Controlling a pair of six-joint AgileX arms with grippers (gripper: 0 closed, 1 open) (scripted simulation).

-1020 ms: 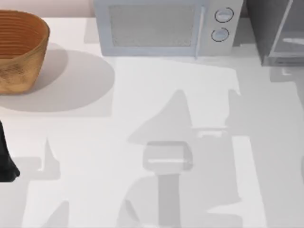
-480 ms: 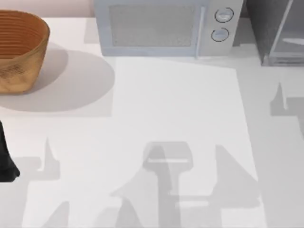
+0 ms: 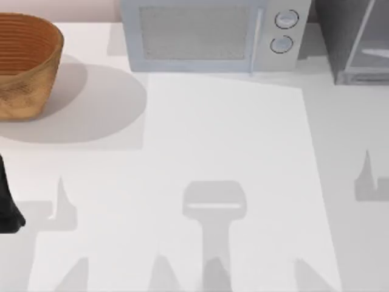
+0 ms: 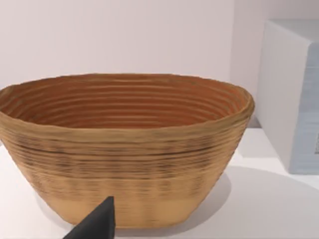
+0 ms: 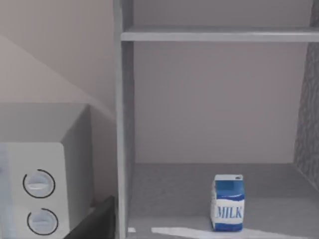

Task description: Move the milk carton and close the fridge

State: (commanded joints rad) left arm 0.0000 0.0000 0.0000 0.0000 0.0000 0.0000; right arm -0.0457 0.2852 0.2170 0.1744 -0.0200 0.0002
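The milk carton (image 5: pixel 228 201), blue on top with a white front reading MILK, stands upright on the floor of the fridge (image 5: pixel 124 124), whose inside lies open to the right wrist view under a shelf. A dark edge of my right gripper (image 5: pixel 99 221) shows low in that view, well short of the carton. From above, the fridge (image 3: pixel 340 36) is the dark-grey cabinet at the back right, with its pale-edged open front partly in view. My left arm (image 3: pixel 7 201) sits at the table's left edge, and its gripper (image 4: pixel 97 225) faces a basket.
A woven brown basket (image 3: pixel 27 64) stands at the back left, and it looks empty in the left wrist view (image 4: pixel 124 144). The light-grey microwave (image 3: pixel 206 36) with two round knobs stands at the back middle, just left of the fridge. Arm shadows lie on the white table (image 3: pixel 225 134).
The shadows cast by the right arm have slid across the table toward the front and right. The left arm, basket, microwave and fridge have not moved.
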